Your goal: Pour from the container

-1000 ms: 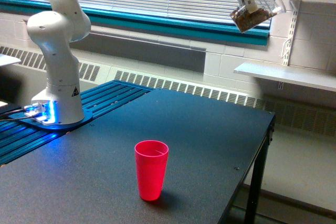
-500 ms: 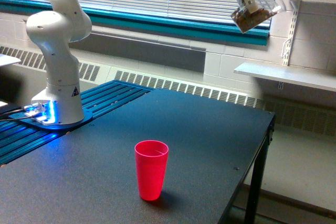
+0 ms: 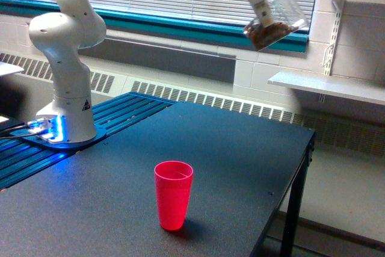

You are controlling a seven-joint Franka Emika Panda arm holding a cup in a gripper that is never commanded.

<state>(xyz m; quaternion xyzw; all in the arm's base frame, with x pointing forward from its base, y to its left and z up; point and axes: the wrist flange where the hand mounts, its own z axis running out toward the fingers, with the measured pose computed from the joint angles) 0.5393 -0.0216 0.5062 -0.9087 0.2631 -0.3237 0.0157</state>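
The container is a clear cup with brown bits gathered in its lower end. It hangs high in the upper part of the exterior view, tilted with its mouth up and toward the exterior view's right. My gripper is shut on the container, its white fingers clamping the cup's side. A red plastic cup stands upright on the dark table, well below the container and to its left in the view.
The arm's white base stands on a blue ribbed mount at the exterior view's left. The table's edge drops off at the right. A white wall shelf sits beyond it.
The gripper and the container have moved toward the exterior view's left and slightly down. The red cup has not moved.
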